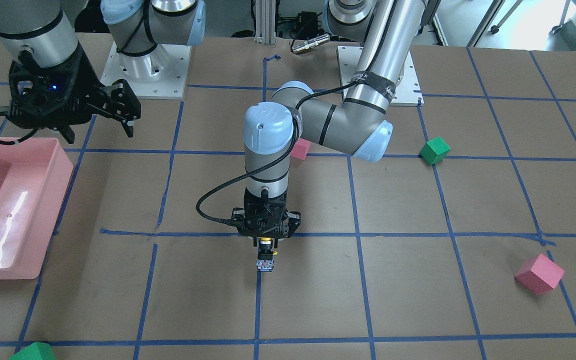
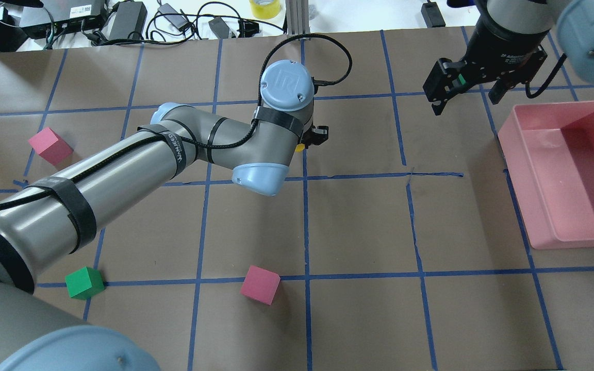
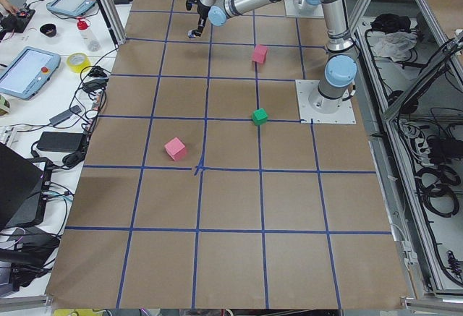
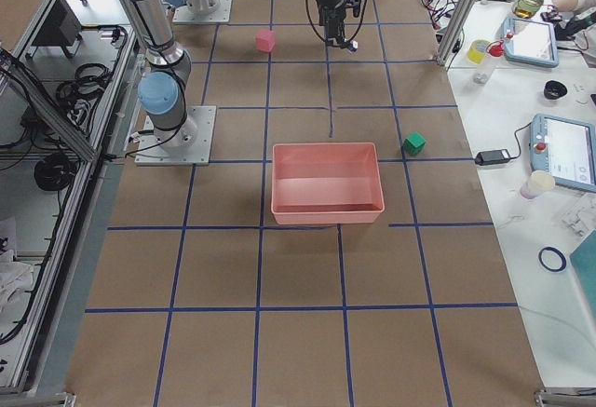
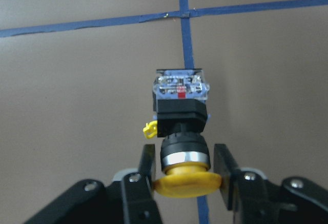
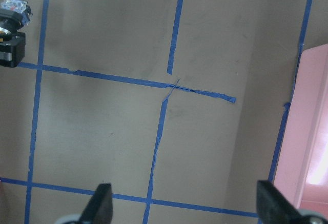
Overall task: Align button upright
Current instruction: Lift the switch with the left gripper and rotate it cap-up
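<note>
My left gripper (image 5: 185,175) is shut on the button (image 5: 182,111): its fingers (image 5: 145,167) clamp the round yellow cap. The black body and clear grey-white base block point down at the table, over a blue tape line. In the front view the button (image 1: 265,259) hangs upright under the left gripper (image 1: 266,246), near the table's middle. I cannot tell whether its base touches the paper. Overhead, the left wrist hides all but a yellow speck of the button (image 2: 300,147). My right gripper (image 2: 444,98) is open and empty, held high beside the pink bin, its fingers (image 6: 100,206) wide apart.
A pink bin (image 2: 534,206) stands at the robot's right. Pink cubes (image 2: 50,146) (image 2: 260,284) and a green cube (image 2: 84,282) lie on the left half. Another green cube (image 1: 33,351) sits at the far edge near the bin. Blue tape grids the brown paper.
</note>
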`<state>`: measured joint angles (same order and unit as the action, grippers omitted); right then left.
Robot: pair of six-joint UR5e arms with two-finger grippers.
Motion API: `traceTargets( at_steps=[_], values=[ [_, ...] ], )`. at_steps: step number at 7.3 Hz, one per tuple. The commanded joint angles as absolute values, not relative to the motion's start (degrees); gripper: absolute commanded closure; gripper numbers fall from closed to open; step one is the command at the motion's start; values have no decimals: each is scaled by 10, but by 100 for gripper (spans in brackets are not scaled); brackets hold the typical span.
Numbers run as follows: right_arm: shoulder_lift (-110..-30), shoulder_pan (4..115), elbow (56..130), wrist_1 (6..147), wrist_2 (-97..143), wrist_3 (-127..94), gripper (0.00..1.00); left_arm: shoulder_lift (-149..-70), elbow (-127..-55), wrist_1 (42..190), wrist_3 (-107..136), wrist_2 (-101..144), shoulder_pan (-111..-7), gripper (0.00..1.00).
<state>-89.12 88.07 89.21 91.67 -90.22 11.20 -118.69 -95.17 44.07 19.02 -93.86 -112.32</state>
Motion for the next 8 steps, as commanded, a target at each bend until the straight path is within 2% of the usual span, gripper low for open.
traceTargets(
  at_steps=[1, 3, 6, 8],
  values=[
    [-891, 881, 893, 917, -903, 112, 0, -1173, -934, 561, 246, -881, -1121, 71],
    [-891, 880, 892, 917, -903, 112, 0, -1186, -871, 693, 260, -841, -1120, 74],
    [-891, 881, 893, 918, -904, 112, 0, -1225, -832, 776, 260, -772, -1075, 76],
    [-891, 880, 893, 917, -907, 112, 0, -1264, -750, 878, 284, -743, -1071, 78]
  ],
)
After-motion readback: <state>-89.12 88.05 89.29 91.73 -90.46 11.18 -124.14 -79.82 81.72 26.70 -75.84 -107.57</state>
